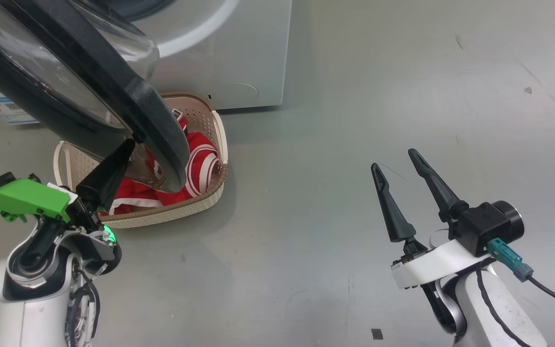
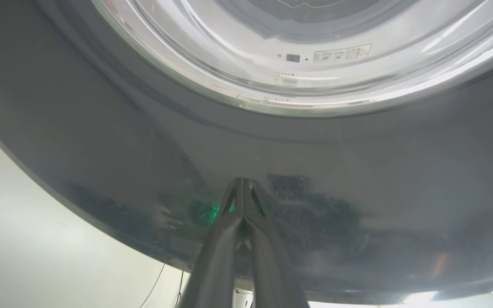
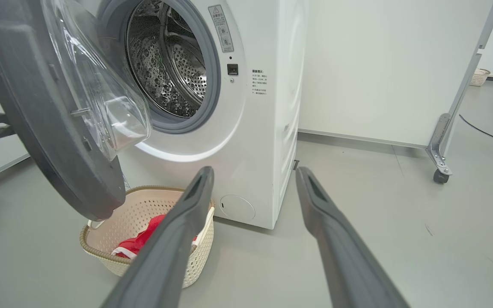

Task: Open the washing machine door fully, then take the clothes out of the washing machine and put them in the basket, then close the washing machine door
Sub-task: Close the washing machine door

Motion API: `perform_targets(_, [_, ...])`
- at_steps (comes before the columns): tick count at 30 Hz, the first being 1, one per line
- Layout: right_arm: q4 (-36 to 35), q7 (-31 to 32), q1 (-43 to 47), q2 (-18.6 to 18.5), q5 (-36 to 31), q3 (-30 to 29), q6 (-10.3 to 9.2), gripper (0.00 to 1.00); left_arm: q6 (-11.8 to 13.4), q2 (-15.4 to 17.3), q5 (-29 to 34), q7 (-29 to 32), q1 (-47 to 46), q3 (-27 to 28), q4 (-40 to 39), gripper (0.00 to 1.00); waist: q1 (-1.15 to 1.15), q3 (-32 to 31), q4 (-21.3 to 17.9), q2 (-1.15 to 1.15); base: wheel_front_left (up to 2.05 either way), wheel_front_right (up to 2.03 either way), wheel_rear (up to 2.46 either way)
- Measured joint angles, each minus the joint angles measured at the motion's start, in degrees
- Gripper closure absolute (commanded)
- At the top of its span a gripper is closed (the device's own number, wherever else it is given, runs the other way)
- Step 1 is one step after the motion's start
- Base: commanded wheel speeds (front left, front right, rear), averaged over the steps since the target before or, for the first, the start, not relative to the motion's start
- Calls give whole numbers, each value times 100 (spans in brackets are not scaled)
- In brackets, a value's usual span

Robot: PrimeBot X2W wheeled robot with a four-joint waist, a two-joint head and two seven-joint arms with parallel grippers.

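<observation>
At left, the left gripper (image 1: pixel 128 144), fingers pressed together, is touching the black rim of the washing machine door (image 1: pixel 104 67), which is hanging open over the basket (image 1: pixel 212 195). Red clothes (image 1: pixel 200 164) are lying in the basket, just before the washing machine (image 1: pixel 239 58). At right, the right gripper (image 1: pixel 394 159) is hovering above the floor (image 1: pixel 306 217), fingers spread apart, empty.

Lab: washing machine (image 3: pixel 263 128), wheeled partition (image 3: pixel 379 68)

Illegible small labels (image 3: pixel 221 28) on the washing machine (image 3: pixel 268 171)
</observation>
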Motion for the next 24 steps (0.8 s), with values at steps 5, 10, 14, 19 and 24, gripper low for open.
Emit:
perform_targets(5, [26,0,-44,19,24,-3,0,0,0,-2,-146,-318,-159,-111,114,100,0,89,-231,0,0,0,0])
perform_targets(10, [52,-1,-49,41,31,-3,1,0,0,-4,-242,-597,-302,-259,232,100,0,159,-391,0,0,0,0])
perform_targets(14, [58,-1,-64,64,32,-1,1,0,-2,-7,-403,-816,-417,-381,319,100,0,191,-495,0,0,0,0])
perform_targets(19, [56,-1,-81,94,32,-35,1,0,-34,-9,-485,-1022,-556,-560,442,100,0,206,-593,0,0,0,0])
perform_targets(24, [55,-1,-81,101,32,-48,2,0,-149,-20,-532,-1160,-629,-700,530,100,0,209,-628,0,0,0,0])
